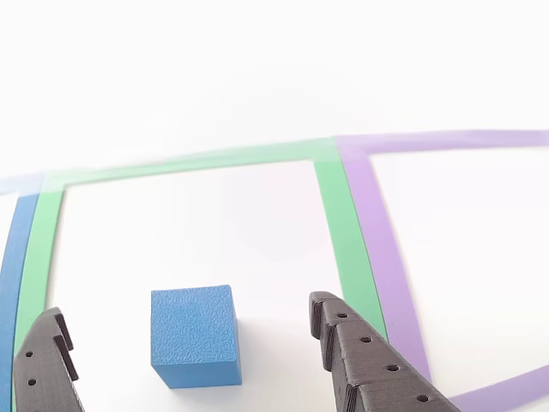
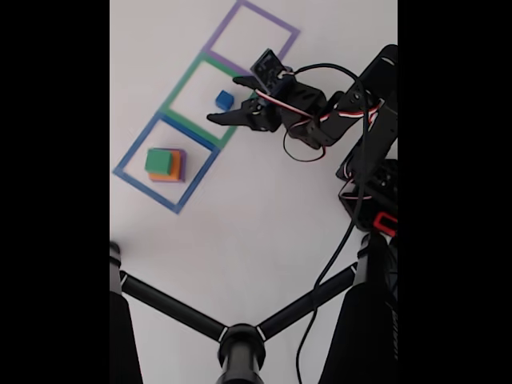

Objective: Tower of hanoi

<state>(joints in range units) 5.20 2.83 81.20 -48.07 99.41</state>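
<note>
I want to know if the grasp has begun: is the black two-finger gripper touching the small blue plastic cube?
Apart. In the other view, white table shows on both sides between the gripper fingers and the blue cube.

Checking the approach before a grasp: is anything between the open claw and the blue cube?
Nothing visible. The blue cube sits alone inside the green outline, between the fingers of the open claw.

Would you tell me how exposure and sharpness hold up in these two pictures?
Other view: table blown out to white, far tape lines washed pale, blue cube crisp with a faint shadow. Fixed view: soft overall, black bars on both sides, stack slightly blurred, gripper dark with little detail.
</note>
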